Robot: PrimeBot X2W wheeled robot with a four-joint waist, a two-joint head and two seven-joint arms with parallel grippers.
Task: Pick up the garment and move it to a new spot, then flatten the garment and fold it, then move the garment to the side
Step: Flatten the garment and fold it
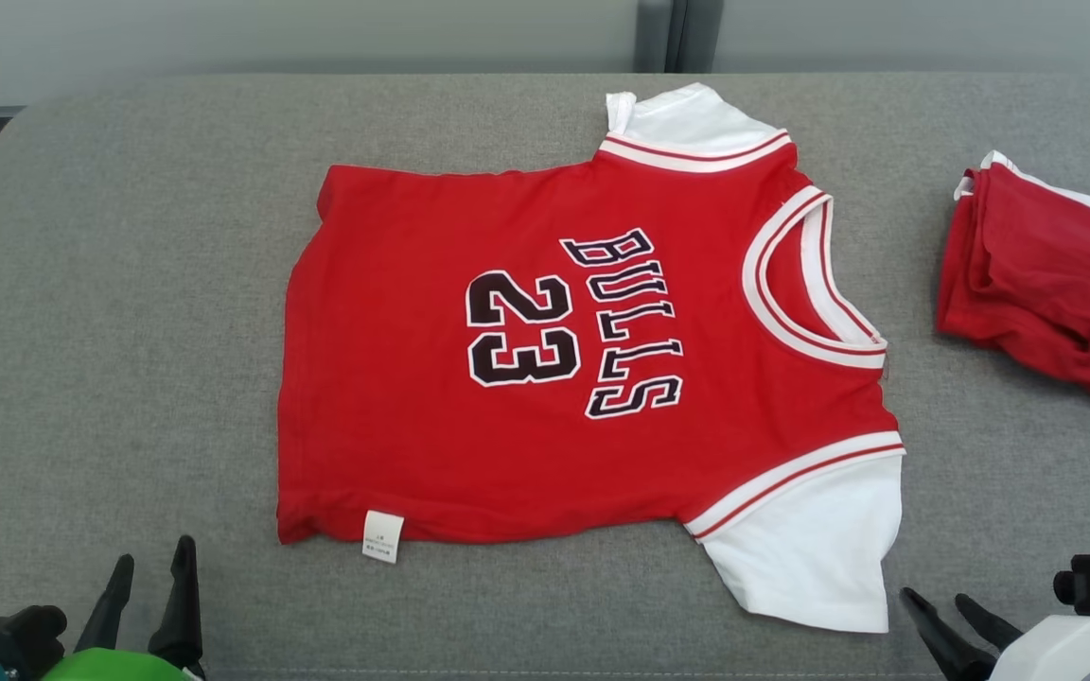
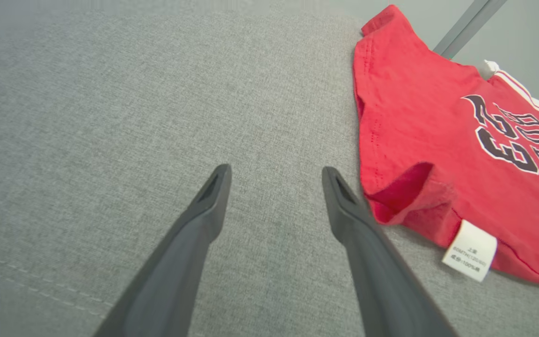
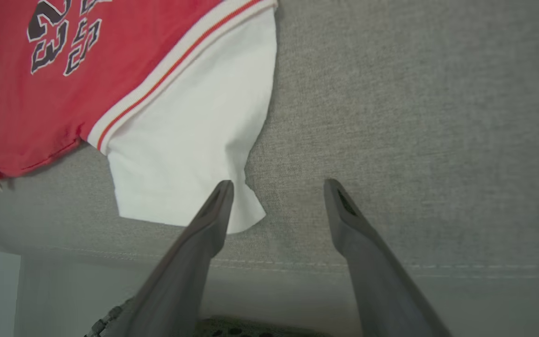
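Left pincer [image 1: 155, 550], right pincer [image 1: 932, 595]: both wide, empty, at near edge of desk [image 1: 129, 284]. Garment [image 1: 394, 426]: red jersey, spread flat mid-desk. Step: flattening apparently done; folding next, needing grips on its near edge.

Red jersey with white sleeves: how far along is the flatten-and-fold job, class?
Done: the red jersey with white sleeves lies spread flat, print up, on the grey fabric surface. In hand: nothing; left end effector and right end effector stand open, clear of it. Left: folding and moving aside; no fold shows.
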